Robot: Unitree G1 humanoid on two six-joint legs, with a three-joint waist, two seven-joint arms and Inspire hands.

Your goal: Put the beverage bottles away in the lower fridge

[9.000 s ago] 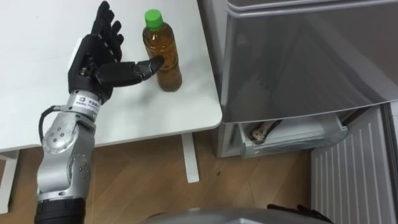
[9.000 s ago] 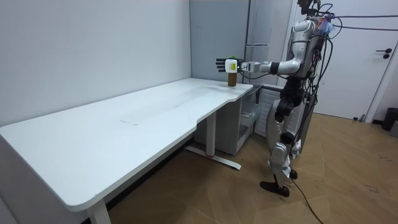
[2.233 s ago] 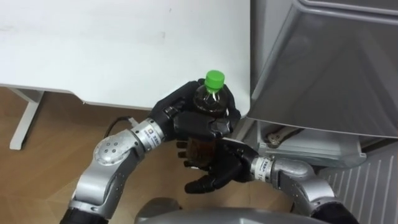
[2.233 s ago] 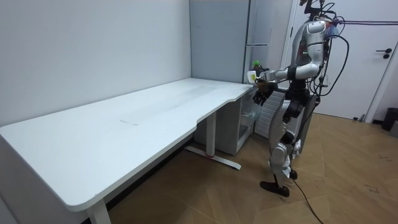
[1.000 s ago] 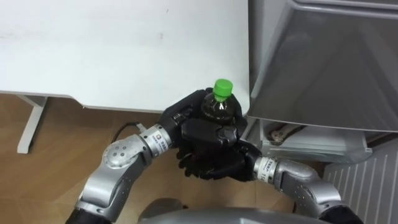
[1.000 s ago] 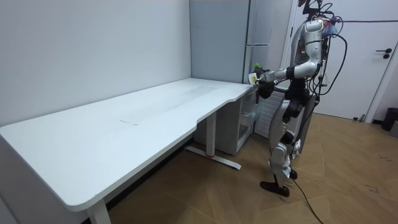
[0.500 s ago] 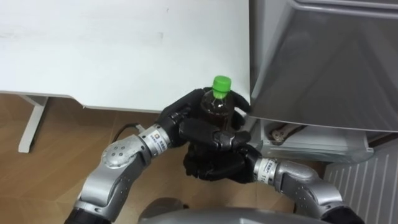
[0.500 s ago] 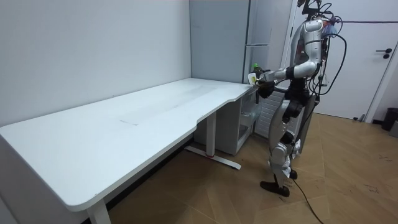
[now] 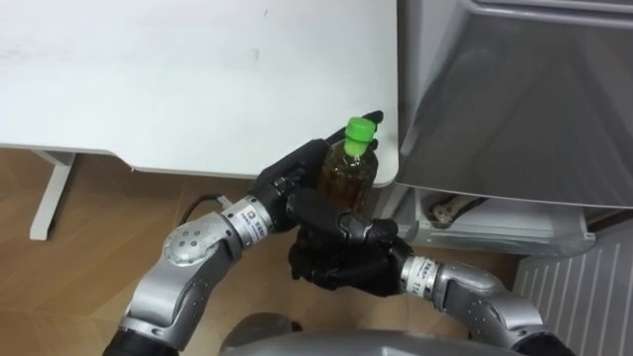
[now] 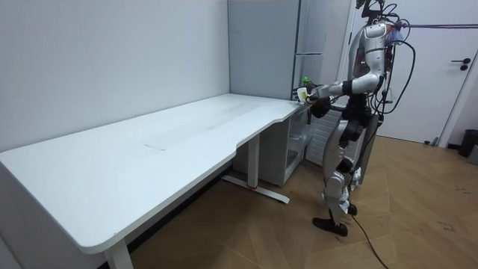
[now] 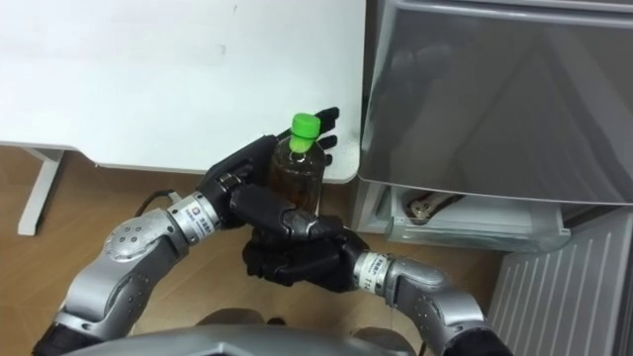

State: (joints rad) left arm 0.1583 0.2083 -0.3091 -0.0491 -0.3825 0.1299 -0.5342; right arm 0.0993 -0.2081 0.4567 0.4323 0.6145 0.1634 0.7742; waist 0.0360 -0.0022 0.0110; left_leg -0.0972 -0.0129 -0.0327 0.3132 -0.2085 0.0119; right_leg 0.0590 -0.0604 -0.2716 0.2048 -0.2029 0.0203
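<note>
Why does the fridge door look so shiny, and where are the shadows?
Left eye view: the fridge door is glossy and mirrors pale, smeared patches of light; light also shines through the brown drink in the bottle. Room view: the light is soft and even, with only a dim shadow on the floor under the table.

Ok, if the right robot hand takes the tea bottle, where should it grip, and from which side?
Probably the lower body of the bottle, from below and the right. It stands upright, its round wall suits a wrap, and the left robot hand covers its middle from the left. The right robot hand sits just there; skip the narrow green cap.
</note>
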